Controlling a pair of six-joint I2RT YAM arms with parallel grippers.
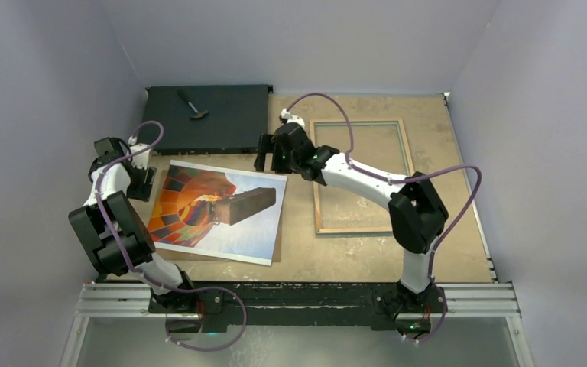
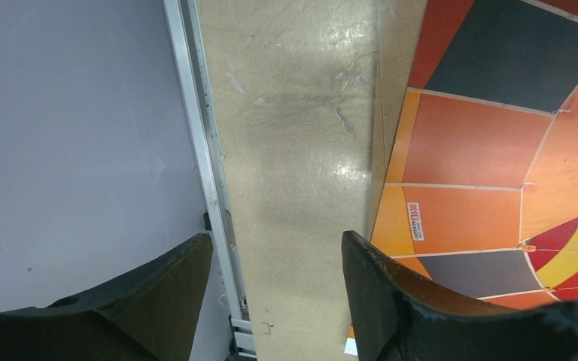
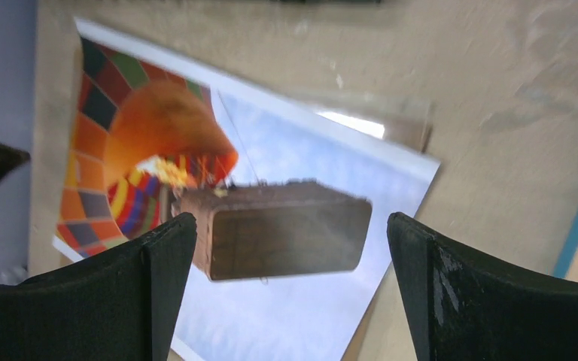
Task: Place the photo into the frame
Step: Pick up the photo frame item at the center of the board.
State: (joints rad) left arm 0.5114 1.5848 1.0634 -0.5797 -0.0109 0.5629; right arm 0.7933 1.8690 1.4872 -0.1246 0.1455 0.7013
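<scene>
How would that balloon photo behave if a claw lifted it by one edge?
Probably floppy: the photo looks like a thin sheet lying flat, so it would likely sag. Likely very light too. Lying flush, it might slide rather than lift when nudged.

A worn tan wooden tabletop [image 1: 443, 252] fills the middle; plain pale lilac-grey walls [image 1: 298, 38] close it in at its far, left and right edges; a silver slotted aluminium rail [image 1: 306, 308] runs along its near edge; soft even light, faint glare on its surface.
</scene>
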